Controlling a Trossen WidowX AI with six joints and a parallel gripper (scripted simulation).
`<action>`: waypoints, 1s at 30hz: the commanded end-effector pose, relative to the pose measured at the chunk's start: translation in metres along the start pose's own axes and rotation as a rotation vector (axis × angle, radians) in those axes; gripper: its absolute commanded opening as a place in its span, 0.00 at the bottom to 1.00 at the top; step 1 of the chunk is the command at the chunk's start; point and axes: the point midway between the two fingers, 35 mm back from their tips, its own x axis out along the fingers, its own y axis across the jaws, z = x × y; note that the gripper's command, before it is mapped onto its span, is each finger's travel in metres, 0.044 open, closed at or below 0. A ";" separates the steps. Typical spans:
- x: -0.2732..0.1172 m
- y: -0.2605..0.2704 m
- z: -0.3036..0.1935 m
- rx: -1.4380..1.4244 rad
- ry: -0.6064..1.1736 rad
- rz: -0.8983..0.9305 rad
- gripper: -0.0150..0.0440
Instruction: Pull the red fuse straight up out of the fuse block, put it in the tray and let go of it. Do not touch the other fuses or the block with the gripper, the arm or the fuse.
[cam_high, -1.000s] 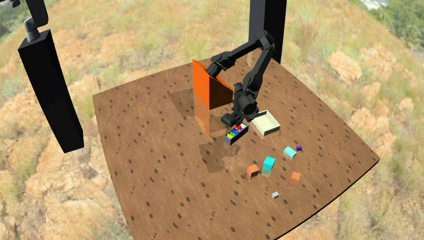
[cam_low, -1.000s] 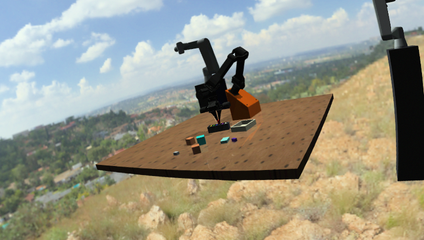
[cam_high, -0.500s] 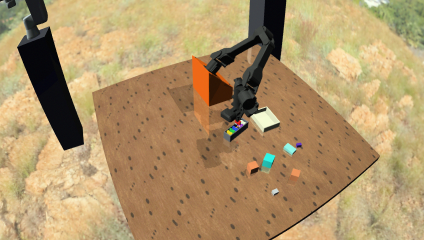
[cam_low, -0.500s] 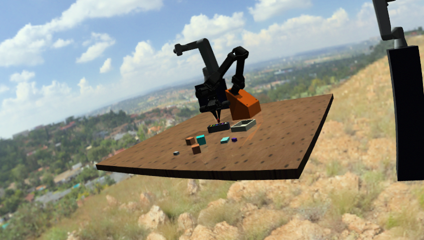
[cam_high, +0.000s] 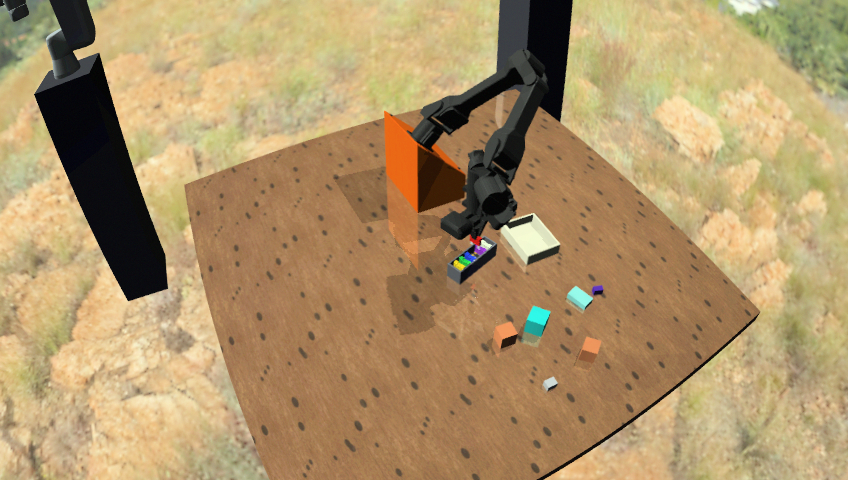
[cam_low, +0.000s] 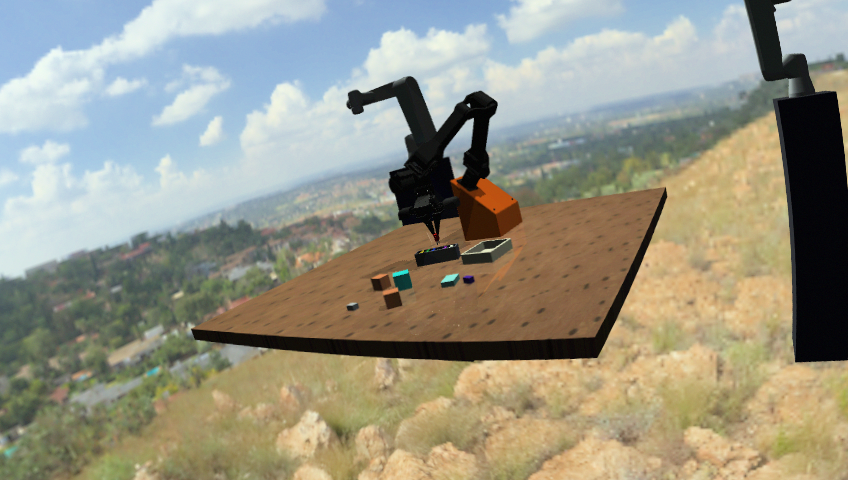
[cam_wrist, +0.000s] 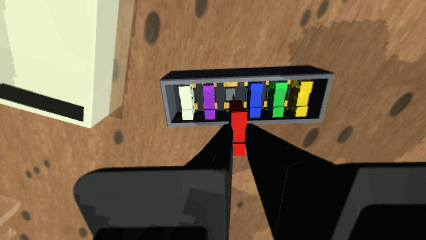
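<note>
My gripper (cam_wrist: 237, 130) (cam_low: 436, 237) is shut on the red fuse (cam_wrist: 239, 131) (cam_high: 476, 240) (cam_low: 436, 237). It holds the fuse above the dark fuse block (cam_wrist: 327, 97) (cam_high: 454, 274) (cam_low: 437, 257), with a gap under it in the exterior view. An empty slot (cam_wrist: 230, 94) shows in the block between the purple fuse (cam_wrist: 209, 101) and the blue fuse (cam_wrist: 256, 100). The white fuse (cam_wrist: 186, 102), green fuse (cam_wrist: 279, 99) and yellow fuse (cam_wrist: 303, 99) also sit in the block. The cream tray (cam_high: 542, 255) (cam_low: 476, 258) (cam_wrist: 102, 45) stands beside the block's white-fuse end and is empty.
An orange wedge (cam_high: 401, 163) (cam_low: 491, 214) stands near the arm's base. Two orange blocks (cam_high: 505, 335) (cam_high: 589, 349), a teal block (cam_high: 537, 321), a light cyan block (cam_high: 579, 297), a small purple block (cam_high: 597, 290) and a grey block (cam_high: 550, 383) lie on the other side of the fuse block and tray.
</note>
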 end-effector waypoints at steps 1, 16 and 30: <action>-0.009 0.000 0.003 -0.012 -0.008 -0.010 0.25; -0.013 0.030 0.022 -0.011 -0.003 -0.022 0.25; -0.013 0.124 0.054 -0.013 -0.008 -0.017 0.25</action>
